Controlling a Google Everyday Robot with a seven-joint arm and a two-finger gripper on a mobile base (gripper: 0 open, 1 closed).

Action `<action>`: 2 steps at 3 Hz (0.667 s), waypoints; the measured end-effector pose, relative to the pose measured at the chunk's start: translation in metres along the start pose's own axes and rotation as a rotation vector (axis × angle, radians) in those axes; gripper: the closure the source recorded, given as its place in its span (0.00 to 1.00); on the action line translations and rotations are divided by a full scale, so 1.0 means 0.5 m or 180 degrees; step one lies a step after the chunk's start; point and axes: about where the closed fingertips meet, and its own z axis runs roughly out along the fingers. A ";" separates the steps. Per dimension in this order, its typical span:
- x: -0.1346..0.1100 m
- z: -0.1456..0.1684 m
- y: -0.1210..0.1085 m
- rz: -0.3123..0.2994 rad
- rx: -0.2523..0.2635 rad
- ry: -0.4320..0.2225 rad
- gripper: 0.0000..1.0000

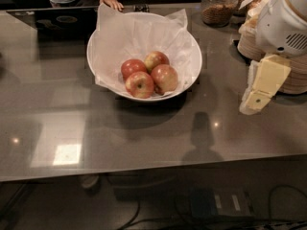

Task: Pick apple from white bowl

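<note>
The white bowl [189, 47], lined with crinkled white paper, stands on the grey counter at the centre back. Several red apples lie together in it. A deep red apple [165, 77] lies at the front right, another [132, 67] at the left, a paler one [156, 59] at the back. The front one [139, 84] has a yellow patch round its stem. My gripper [259, 91], cream and white, hangs at the right above the counter. It is well to the right of the bowl and holds nothing I can see.
Stacks of beige paper plates [293, 78] stand behind the gripper at the right. A glass jar [218, 6] stands at the back right. A person's hand [112, 2] rests on the far counter edge behind the bowl. The near counter edge runs along the bottom.
</note>
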 end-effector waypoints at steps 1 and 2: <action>-0.059 0.027 -0.019 -0.0162 -0.0033 -0.0141 0.00; -0.061 0.026 -0.018 -0.0168 -0.0015 -0.0163 0.00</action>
